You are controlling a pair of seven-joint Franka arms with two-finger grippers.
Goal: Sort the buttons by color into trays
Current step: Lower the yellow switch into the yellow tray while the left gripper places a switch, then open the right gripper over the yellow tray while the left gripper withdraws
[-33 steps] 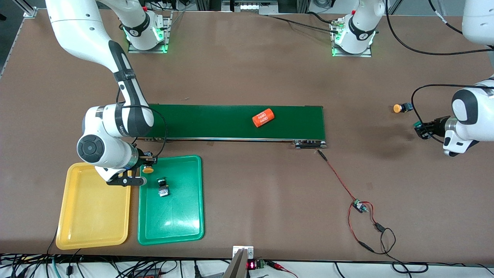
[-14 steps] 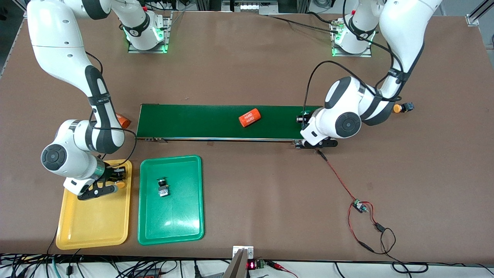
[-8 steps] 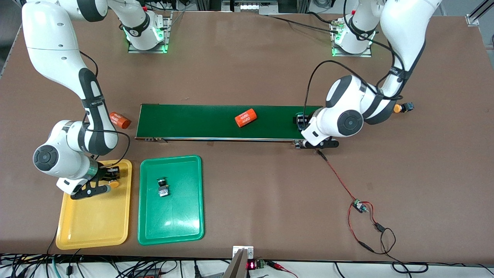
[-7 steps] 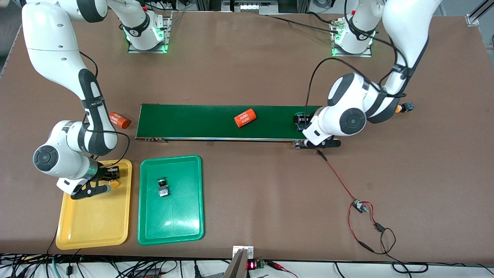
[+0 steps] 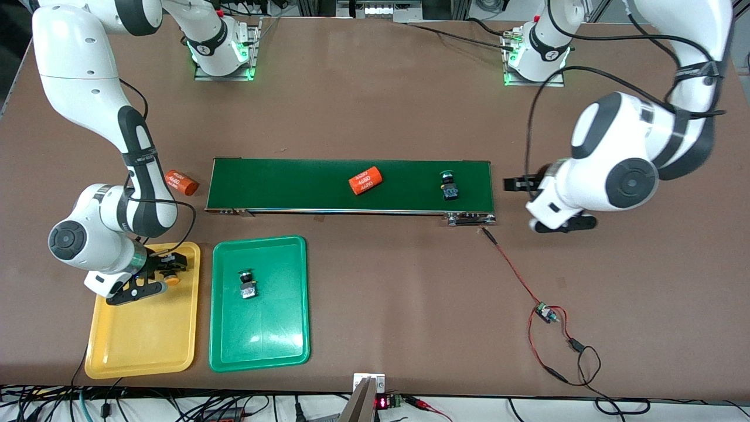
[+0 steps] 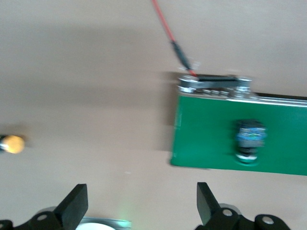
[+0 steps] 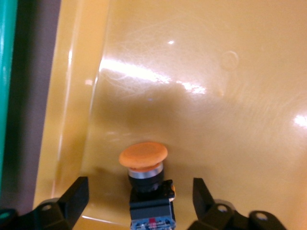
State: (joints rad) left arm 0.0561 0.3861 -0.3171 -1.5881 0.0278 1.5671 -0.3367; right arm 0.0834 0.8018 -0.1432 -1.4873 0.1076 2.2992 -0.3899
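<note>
Two grippers spread, empty; left wrist view alone shows orange button [image 6: 12, 143] on table [image 6: 96, 72].

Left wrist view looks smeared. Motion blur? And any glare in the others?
Left wrist view: yes, the belt and green button are smeared. Right wrist view: sharp, with bright glare streaks on the yellow tray. Front view: sharp, soft sheen on the green tray.
</note>
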